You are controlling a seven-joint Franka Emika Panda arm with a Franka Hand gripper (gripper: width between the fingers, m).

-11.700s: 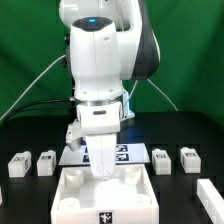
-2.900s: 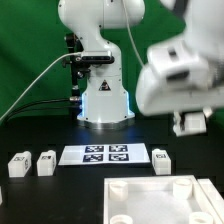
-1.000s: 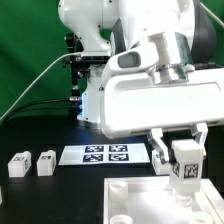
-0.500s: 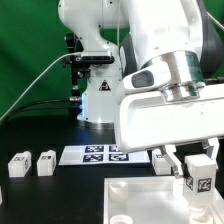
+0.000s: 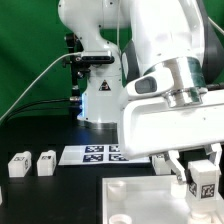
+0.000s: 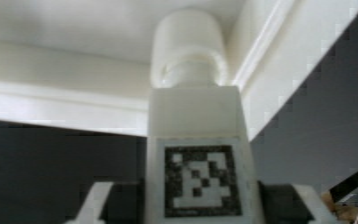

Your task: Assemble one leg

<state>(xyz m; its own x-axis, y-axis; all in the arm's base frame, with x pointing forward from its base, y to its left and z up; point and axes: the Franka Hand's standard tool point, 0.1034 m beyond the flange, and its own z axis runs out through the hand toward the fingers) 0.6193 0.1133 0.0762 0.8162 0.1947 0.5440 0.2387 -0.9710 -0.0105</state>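
My gripper is shut on a leg, a small white block with a black-and-white tag, held upright over the near right corner of the large white tray-like piece. In the wrist view the leg stands between my fingers, its round peg end pointing down at the white piece's corner rim. Two more legs lie at the exterior view's left. Another leg lies behind the tray piece, partly hidden by my arm.
The marker board lies flat on the black table between the loose legs. The robot's base stands behind it before a green backdrop. My arm's large white body fills the exterior view's right side.
My arm moved to the right and brought the leg toward the tray piece's near right corner; over the last half second it sank slightly.
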